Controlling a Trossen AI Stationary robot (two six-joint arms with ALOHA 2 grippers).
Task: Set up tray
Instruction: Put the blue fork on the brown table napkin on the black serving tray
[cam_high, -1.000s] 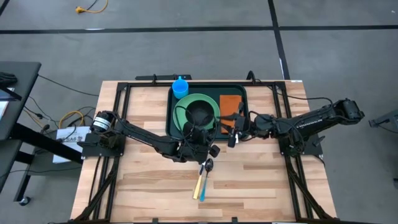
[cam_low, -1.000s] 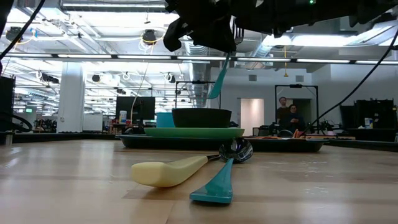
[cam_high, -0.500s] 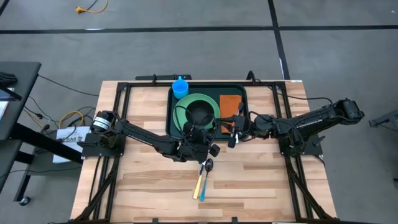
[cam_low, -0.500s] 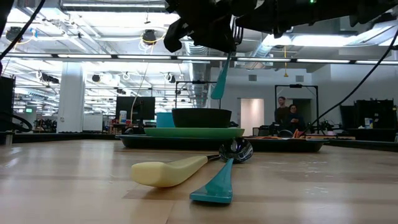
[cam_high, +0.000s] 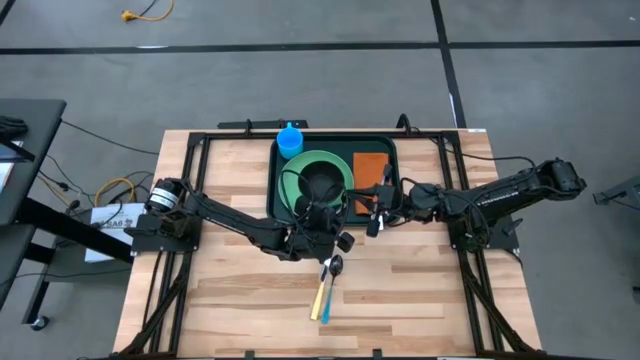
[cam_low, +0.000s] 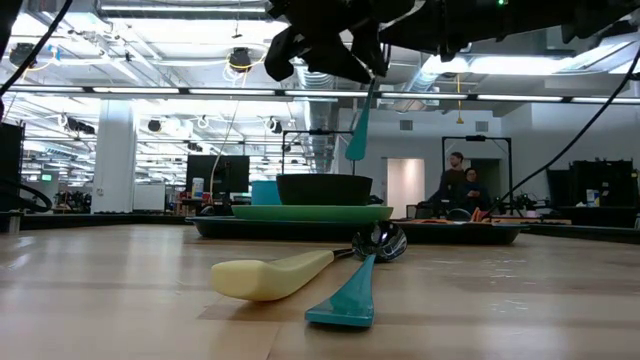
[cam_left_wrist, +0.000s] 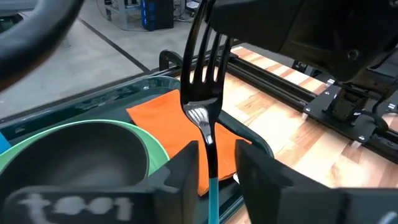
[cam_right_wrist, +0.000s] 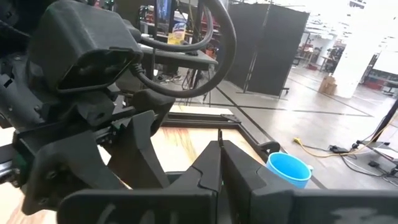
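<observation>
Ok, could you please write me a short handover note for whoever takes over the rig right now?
Left gripper: open, its fingers either side of the fork's teal handle.
Right gripper: shut on the fork's tine end, holding it upright above the tray.
Done: plate with bowl, napkin and cup are in the tray.
Left: place the fork, probably on the napkin; then the spoon and the teal-handled utensil lying on the table in front of the tray.
</observation>
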